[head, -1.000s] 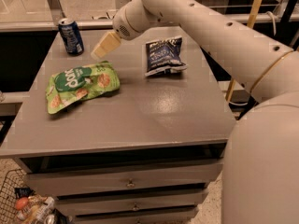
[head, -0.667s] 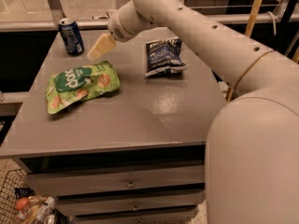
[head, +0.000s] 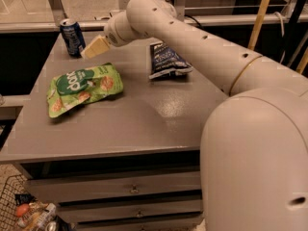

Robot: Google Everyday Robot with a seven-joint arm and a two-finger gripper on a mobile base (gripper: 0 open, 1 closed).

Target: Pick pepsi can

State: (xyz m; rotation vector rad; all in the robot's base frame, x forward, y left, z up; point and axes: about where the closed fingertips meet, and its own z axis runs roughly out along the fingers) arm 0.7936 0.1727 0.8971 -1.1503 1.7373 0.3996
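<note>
The pepsi can [head: 72,36] is a small blue can with a silver top. It stands upright at the far left corner of the grey table [head: 144,114]. My gripper [head: 94,47] reaches in from the right on a long white arm [head: 192,37]. Its tan tip is just right of the can, at about the height of the can's lower half, with a narrow gap between them. Nothing shows in the gripper.
A green snack bag [head: 83,86] lies flat on the table's left side, in front of the can. A dark blue chip bag [head: 166,61] lies at the back, under the arm. Drawers [head: 134,189] sit below the tabletop. A wire basket [head: 24,213] with items stands at the lower left.
My gripper has moved left towards the can, and the arm has stretched farther across the table. The can and both bags have stayed put.
</note>
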